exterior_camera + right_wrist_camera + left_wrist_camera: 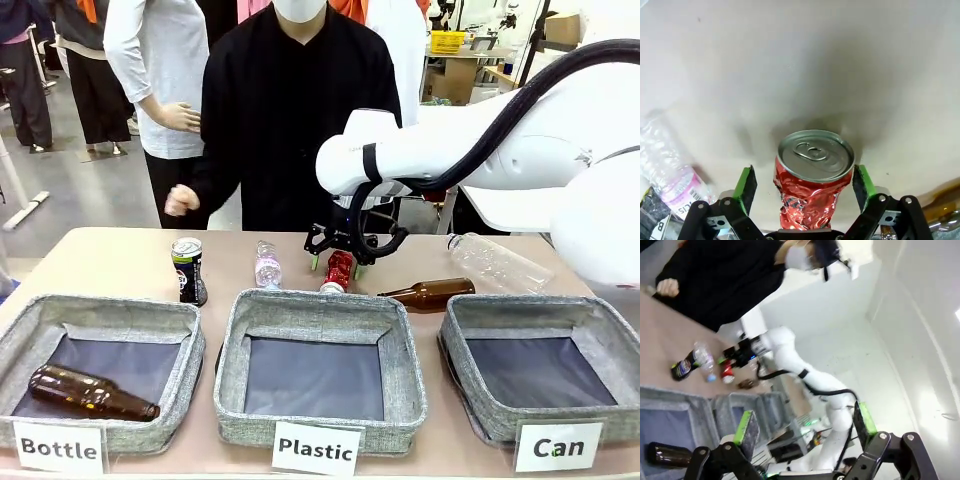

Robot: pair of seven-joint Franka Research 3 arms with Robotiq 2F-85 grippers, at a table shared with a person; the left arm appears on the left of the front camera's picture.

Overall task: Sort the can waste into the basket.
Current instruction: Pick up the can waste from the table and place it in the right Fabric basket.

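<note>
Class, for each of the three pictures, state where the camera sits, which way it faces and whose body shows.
Front: fixed on the robot's side, facing the person across the table; right arm reaches in.
Left wrist: raised, tilted, facing over the table; own open left gripper below.
Right wrist: looking down at the red can inside the open right gripper.
Shared: every view shows the red can.

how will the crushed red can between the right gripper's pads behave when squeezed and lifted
Probably light: the crushed red can is thin crumpled metal. Its dented wall may give further under the right gripper, shifting the hold. Lying on its buckled side, it could roll if nudged.
</note>
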